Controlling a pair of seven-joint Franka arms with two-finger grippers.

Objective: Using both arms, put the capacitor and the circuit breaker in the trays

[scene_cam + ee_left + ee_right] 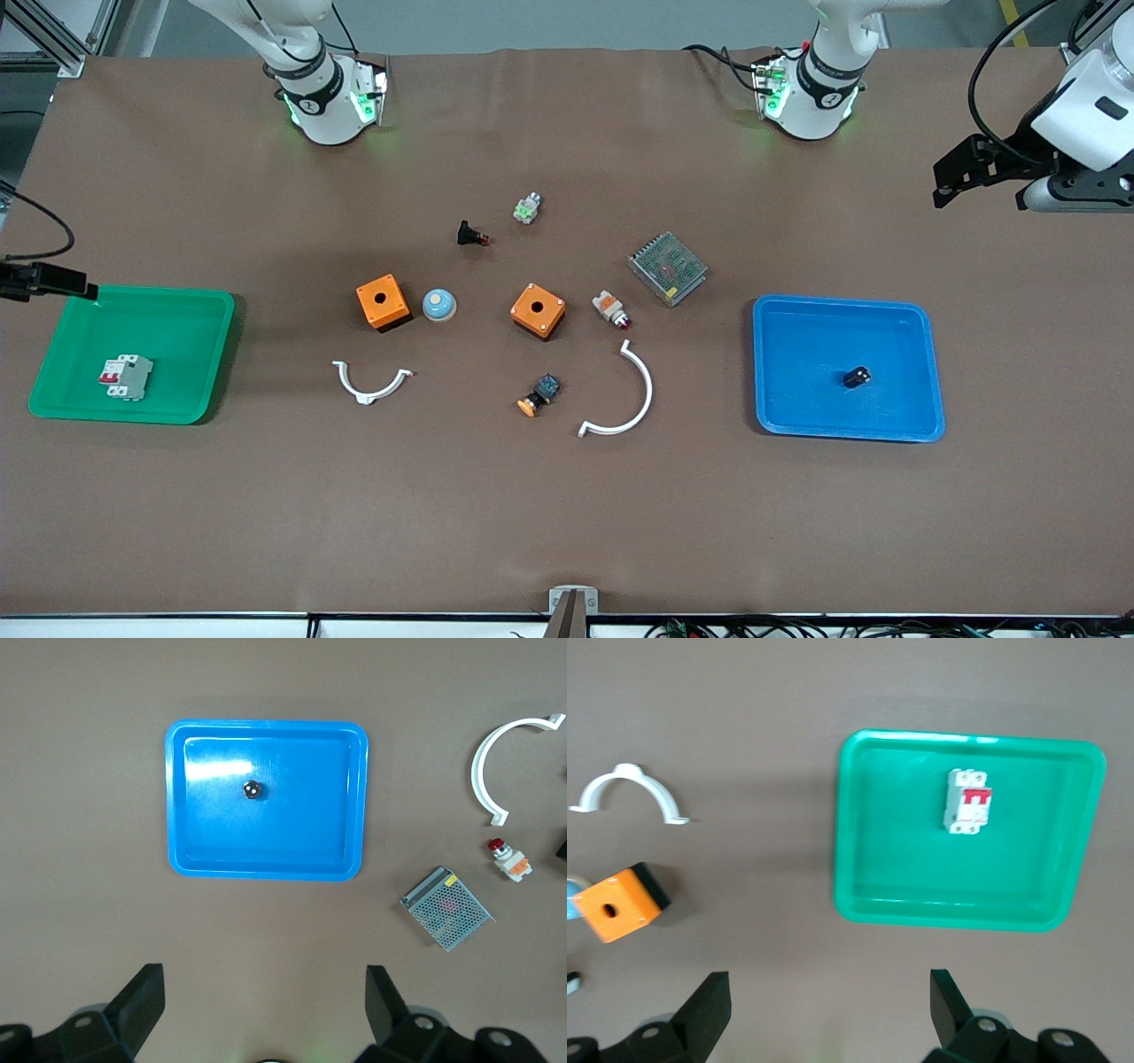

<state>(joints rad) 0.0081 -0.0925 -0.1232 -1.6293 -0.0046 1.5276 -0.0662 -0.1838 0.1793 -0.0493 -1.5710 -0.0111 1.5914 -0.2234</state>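
Both end effectors stand open and empty, each up in the air off its own tray. The left end effector hangs with fingers spread, over bare counter beside the blue tray, toward the left arm's end. The capacitor lies below it inside that tray, on the tray floor clear of every wall; in the left wrist view it shows end-on as a small dark round, so I judge its axis to be roughly upright or tipped, and cannot say which. The right end effector pokes in at the picture's edge over the rim of the green tray, its fingers wide apart. The circuit breaker rests flat in that tray with its red levers up, its long side running toward the tray's longer walls, touching none. Each part lies in a tray, well apart from the clutter mid-counter, so the placing looks done and only a retreat seems left.
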